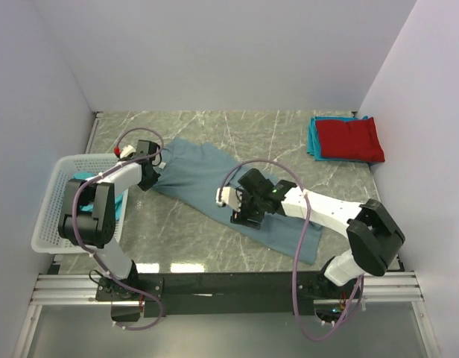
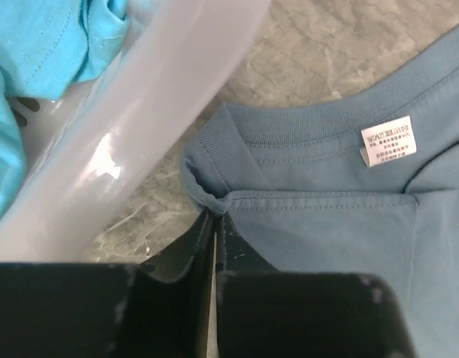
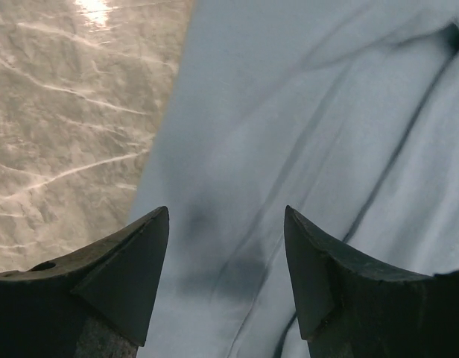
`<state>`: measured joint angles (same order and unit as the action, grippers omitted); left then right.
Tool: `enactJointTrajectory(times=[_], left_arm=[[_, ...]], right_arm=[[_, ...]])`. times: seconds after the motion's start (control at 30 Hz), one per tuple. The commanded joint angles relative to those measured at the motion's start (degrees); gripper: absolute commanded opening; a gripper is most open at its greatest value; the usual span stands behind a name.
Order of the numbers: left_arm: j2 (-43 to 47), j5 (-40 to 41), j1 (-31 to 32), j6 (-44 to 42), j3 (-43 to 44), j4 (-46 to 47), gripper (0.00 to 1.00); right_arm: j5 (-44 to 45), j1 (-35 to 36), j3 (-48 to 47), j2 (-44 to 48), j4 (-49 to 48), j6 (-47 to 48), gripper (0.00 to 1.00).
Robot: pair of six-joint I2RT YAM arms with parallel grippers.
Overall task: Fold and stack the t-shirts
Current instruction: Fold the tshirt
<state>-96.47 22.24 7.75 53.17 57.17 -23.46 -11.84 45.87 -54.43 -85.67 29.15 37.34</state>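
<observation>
So, the blue-grey t-shirt lies spread diagonally across the marble surface. Left end effector is pinched tight on a fold of fabric by the collar (right beside the white basket, which has a teal tee in it). Right end effector is spread wide over the shirt's lower half, gripping nothing. Far right corner: a folded red tee sits on a teal one.

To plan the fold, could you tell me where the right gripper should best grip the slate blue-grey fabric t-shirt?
Probably the t-shirt's side edge, lying flat on the grey marble table just below the open right gripper. Descend from above, straddling that edge from the bare-table side, where nothing blocks it.
</observation>
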Motion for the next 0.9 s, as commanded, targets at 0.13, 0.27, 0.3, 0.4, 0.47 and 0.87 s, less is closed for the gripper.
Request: enactJointTrajectory(times=[0.13, 0.27, 0.3, 0.4, 0.47, 0.87], left_arm=[[4.8, 7.2, -0.6, -0.2, 0.9, -0.9, 0.01], [6.9, 10.5, -0.7, -0.4, 0.9, -1.2, 0.00], [6.9, 10.8, -1.0, -0.4, 1.0, -1.3, 0.00], [6.2, 10.7, -1.9, -0.1, 1.5, -1.5, 0.00], [5.5, 10.9, -2.2, 0.1, 1.5, -1.3, 0.00], [-5.6, 10.1, -5.2, -4.6, 16.3, -6.2, 0.02]], right_arm=[[7.4, 7.2, 0.8, -2.0, -3.5, -1.1, 0.68], [8.1, 9.4, 0.7, -3.9, -3.1, -1.9, 0.67], [8.1, 9.9, 0.7, -4.1, -3.0, -1.9, 0.67], [7.7, 10.3, 0.6, -5.0, -2.6, -2.3, 0.66], [7.4, 10.4, 0.3, -5.3, -2.3, -2.6, 0.65], [-4.1, -17.6, -13.0, -4.8, -1.4, -8.7, 0.65]])
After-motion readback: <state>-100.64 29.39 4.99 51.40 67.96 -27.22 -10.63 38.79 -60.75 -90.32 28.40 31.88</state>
